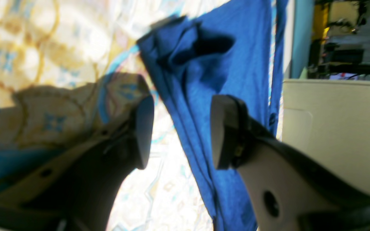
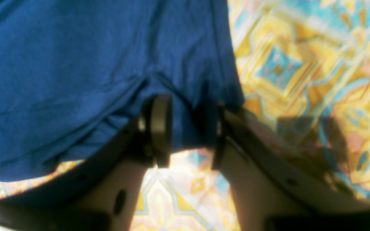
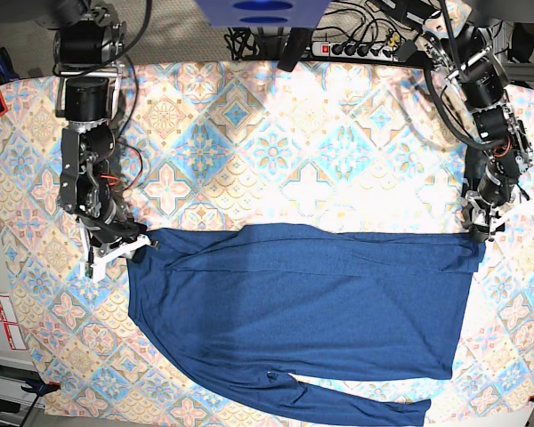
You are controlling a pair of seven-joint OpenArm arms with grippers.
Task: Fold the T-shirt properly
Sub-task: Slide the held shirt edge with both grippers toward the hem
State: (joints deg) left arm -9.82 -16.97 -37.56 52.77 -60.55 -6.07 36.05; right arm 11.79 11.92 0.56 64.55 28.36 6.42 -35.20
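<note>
Looks like a robotics lab. A power strip (image 3: 360, 49) with tangled cables (image 3: 249, 40) lies at the far edge of the patterned tablecloth (image 3: 249, 151), two robot arms (image 3: 84, 133) mounted there.

Two arms, black segmented housings, silver-grey joint blocks. Left arm (image 3: 491, 124): black cables looped along its links. Right arm (image 3: 87, 133): thin red wire near the wrist, white bracket at the gripper. Left gripper (image 1: 180, 131): black fingers, flat dark pads, round holes in each finger. Right gripper (image 2: 188, 131): same build.
</note>
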